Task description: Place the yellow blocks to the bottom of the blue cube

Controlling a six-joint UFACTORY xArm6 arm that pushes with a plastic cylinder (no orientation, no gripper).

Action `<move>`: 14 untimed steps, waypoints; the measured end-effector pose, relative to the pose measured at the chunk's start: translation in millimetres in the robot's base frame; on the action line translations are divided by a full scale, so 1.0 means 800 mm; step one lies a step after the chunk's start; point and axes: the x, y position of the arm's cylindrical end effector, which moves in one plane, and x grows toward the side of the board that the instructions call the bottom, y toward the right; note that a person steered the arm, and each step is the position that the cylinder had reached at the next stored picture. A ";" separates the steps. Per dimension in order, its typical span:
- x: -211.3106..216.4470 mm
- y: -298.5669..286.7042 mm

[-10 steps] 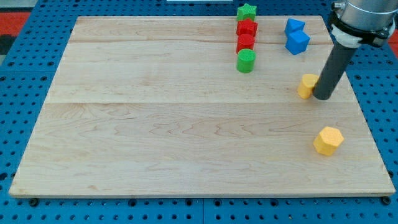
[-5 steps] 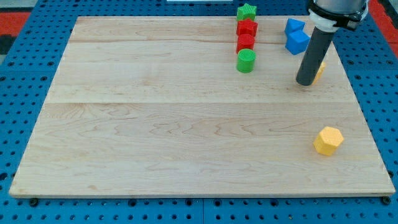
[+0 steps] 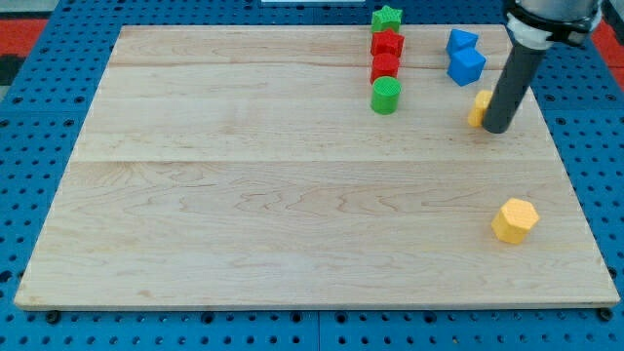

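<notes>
A blue cube (image 3: 467, 66) sits near the view's top right, with a second blue block (image 3: 460, 42) just above it. One yellow block (image 3: 479, 108) lies just below the blue cube, partly hidden by my rod. My tip (image 3: 495, 129) rests against that block's right side. A second yellow block, hexagonal (image 3: 514, 219), lies alone toward the view's bottom right, far below the blue cube.
A column of blocks stands left of the blue ones: a green star (image 3: 387, 18), a red block (image 3: 387, 43), another red block (image 3: 385, 66) and a green cylinder (image 3: 386, 95). The wooden board (image 3: 292, 195) lies on a blue pegboard.
The near yellow block has moved up toward the blue cube. My tip went from its right side to its left and is back on its right.
</notes>
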 end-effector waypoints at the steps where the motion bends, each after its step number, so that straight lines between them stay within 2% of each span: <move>1: -0.007 -0.010; 3: -0.026 0.002; 4: 0.009 0.024; 5: 0.062 0.062; 6: 0.162 0.112; 7: 0.243 0.124; 8: 0.277 0.057; 9: 0.252 -0.006; 12: 0.162 -0.005; 14: 0.172 0.028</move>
